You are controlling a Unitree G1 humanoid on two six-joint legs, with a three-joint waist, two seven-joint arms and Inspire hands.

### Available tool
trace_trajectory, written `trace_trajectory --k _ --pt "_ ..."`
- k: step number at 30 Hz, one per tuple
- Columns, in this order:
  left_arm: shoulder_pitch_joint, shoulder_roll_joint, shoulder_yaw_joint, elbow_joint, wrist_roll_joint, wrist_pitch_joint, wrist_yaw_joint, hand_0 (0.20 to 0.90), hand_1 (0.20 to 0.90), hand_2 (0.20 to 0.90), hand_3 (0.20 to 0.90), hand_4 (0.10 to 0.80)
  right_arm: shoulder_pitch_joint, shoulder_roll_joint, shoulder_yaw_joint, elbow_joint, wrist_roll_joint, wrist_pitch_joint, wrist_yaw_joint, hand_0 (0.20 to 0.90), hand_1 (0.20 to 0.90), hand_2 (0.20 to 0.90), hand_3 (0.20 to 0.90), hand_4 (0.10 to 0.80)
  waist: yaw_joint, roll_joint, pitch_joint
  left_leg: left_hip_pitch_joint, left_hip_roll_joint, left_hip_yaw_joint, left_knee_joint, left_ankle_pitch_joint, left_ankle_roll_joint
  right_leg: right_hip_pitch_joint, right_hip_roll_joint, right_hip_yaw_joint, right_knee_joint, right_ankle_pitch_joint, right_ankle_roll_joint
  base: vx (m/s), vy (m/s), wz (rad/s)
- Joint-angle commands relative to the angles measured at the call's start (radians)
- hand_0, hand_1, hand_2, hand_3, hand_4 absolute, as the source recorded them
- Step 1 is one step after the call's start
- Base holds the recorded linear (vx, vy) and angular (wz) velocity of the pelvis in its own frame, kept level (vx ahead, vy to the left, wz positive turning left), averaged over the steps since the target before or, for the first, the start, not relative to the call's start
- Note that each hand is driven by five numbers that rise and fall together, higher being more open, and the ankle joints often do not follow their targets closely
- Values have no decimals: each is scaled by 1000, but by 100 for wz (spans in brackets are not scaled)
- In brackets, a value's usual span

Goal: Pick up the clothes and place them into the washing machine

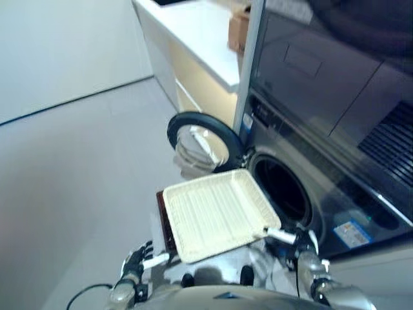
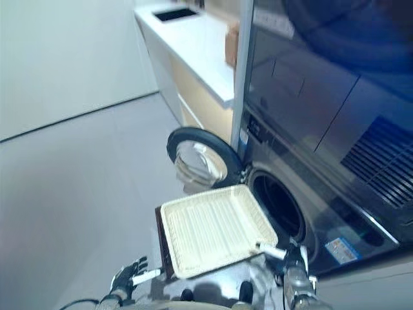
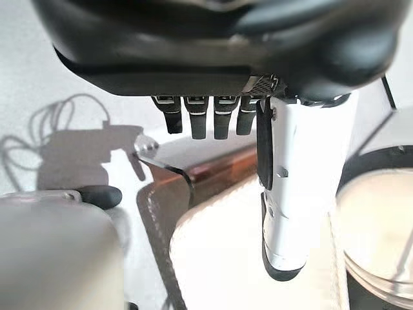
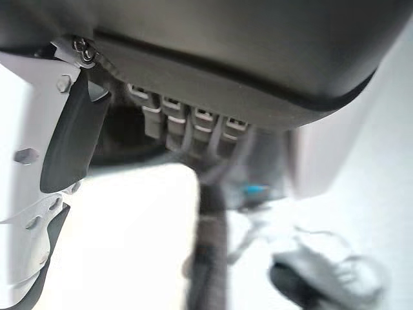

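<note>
Both hands sit lowest in the head views: the left hand (image 1: 137, 258) at about 7 o'clock, the right hand (image 1: 302, 244) at about 5 o'clock. Between them a shallow cream basket (image 1: 216, 213) rests on a dark red-brown stand, one hand near each of its near corners. In the left wrist view the fingers (image 3: 205, 121) are spread and the white-covered thumb stands clear of the basket, so that hand is open and pinches nothing. In the right wrist view the fingers are likewise spread, not pinching the pale rim.

Outward from the hands, the basket's ribbed floor shows bare; no clothes are visible in it or on the floor (image 1: 77, 168). Beyond its far edge, toward 2 o'clock, stands the washing machine (image 1: 303, 187), its round door (image 1: 200, 145) swung open toward 12 o'clock and the drum mouth dark. Whether clothes lie inside cannot be told.

Judging by the bare basket, the loading looks done or nearly so; shutting the door may remain.
</note>
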Motion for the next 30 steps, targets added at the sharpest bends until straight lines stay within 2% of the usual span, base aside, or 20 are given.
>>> trace_trajectory --k 1,3,9,30 --pt "-4 -2 25 73 78 -7 -7 900 900 900 900 800 7 -3 23 40 -162 10 -26 900 900 900 900 800 -9 19 -24 -61 31 -18 -36 75 -85 57 41 -9 49 -122 -12 30 -32 13" --pt "-3 -4 33 83 102 0 -4 900 900 900 900 800 39 2 -31 75 -138 17 -27 900 900 900 900 800 -16 16 -33 -43 32 -14 -31 68 -82 76 41 -6 54 -126 -13 36 -30 15" --pt "1 -11 48 102 143 22 4 900 900 900 900 800 97 5 -74 110 -145 24 -28 900 900 900 900 800 -37 16 -62 0 36 -9 -27 50 -79 112 41 -2 60 -137 -12 42 -17 -1" --pt "-14 -19 30 86 159 38 24 900 900 900 900 800 80 18 -67 87 -104 23 -31 900 900 900 900 800 -52 16 -75 46 50 -6 -26 31 -79 148 50 4 63 -157 -15 7 -5 -1"
